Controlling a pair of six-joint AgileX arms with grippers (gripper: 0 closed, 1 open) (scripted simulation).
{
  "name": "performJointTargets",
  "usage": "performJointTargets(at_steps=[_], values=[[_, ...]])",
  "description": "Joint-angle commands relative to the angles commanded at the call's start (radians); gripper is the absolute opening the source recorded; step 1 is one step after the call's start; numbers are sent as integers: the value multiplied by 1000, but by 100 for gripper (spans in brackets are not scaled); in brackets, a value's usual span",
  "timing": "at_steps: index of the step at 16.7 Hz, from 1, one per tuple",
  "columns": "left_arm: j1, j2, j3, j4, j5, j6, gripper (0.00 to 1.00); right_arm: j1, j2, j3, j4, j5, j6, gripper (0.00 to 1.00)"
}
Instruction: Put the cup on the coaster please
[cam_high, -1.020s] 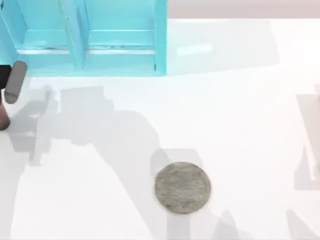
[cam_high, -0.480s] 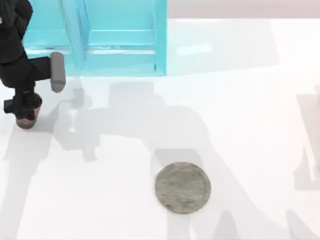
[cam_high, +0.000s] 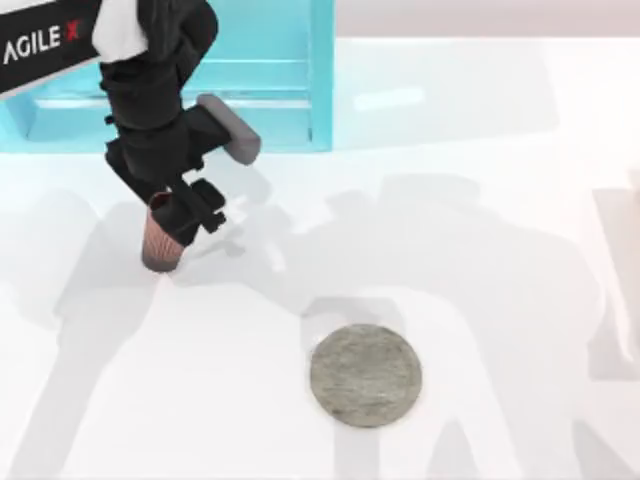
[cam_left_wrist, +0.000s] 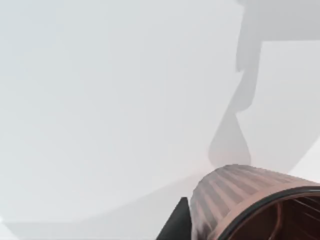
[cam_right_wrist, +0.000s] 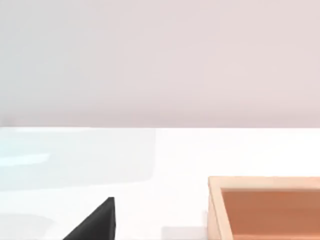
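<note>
Cup (cam_high: 160, 243) is hanging in the left gripper (cam_high: 178, 215), clamped at the rim by the fingers and sitting over the table's left side, well apart from the coaster (cam_high: 366, 375) lying near the front centre. Because the hold is gripping only the upper edge, a quick swing toward the coaster is risking the ribbed cup tilting or slipping, and lowering it off-centre is risking it landing half on the disc. Right arm is idling off the table's right side; I cannot tell how its fingers are standing.
</note>
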Motion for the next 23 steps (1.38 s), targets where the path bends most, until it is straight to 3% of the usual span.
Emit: performJointTargets(at_steps=[8, 13, 18, 23], values=[[-292, -44, 32, -53, 7, -806, 0, 0, 0, 0, 0, 0, 0, 100], [-437, -84, 35, -69, 9, -1208, 0, 0, 0, 0, 0, 0, 0, 100], [-523, -111, 34, -75, 9, -1430, 0, 0, 0, 0, 0, 0, 0, 100], [-529, -118, 31, -74, 9, -1450, 0, 0, 0, 0, 0, 0, 0, 100]])
